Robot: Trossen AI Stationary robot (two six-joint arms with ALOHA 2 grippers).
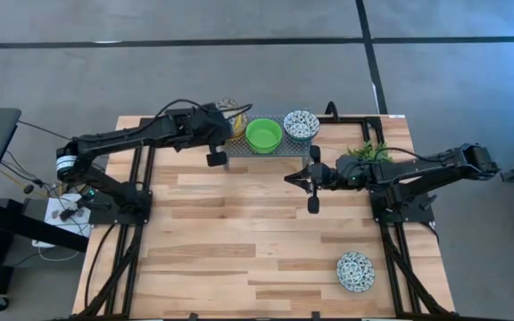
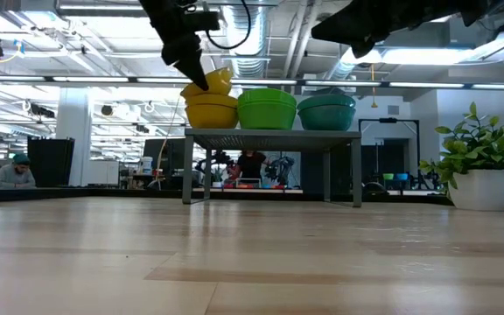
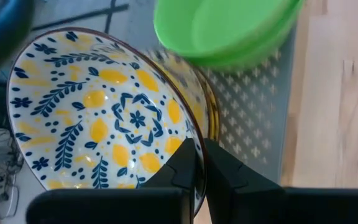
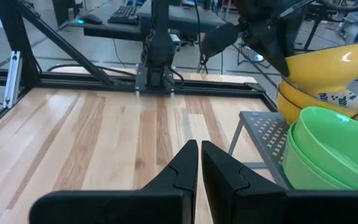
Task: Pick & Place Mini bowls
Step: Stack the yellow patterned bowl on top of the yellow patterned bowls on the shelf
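2 arms work over the wooden table (image 1: 239,241), at whose far edge the grey perforated rack (image 1: 275,152) carries 3 stacks of mini bowls: a yellow stack (image 2: 212,109), a green stack (image 2: 267,108) and a blue-patterned stack (image 1: 301,124). 1 further patterned bowl (image 1: 355,271) sits alone on the table near the right arm's base, well apart from the rack. The left gripper (image 3: 199,163) is pinched nearly shut on the rim of the top yellow bowl (image 3: 104,115), 1 finger inside and 1 outside, with the bowl tilted up off the stack below it. The right gripper (image 4: 199,163) hangs in front of the rack, fingers all but touching, holding nothing. Largest hazard, as a judgement: the rim pinch is thin and off-centre, so the tilted bowl could pivot or slip out during the lift and drop onto the rack or table. Next: the lower yellow bowl (image 4: 316,98) may be dragged along and slide off the rack end. Smaller: the swinging bowl could knock the green stack just beside it. Least: the 2 arms are near enough over the rack front to clash, and the plant (image 1: 369,152) stands close to the right arm.
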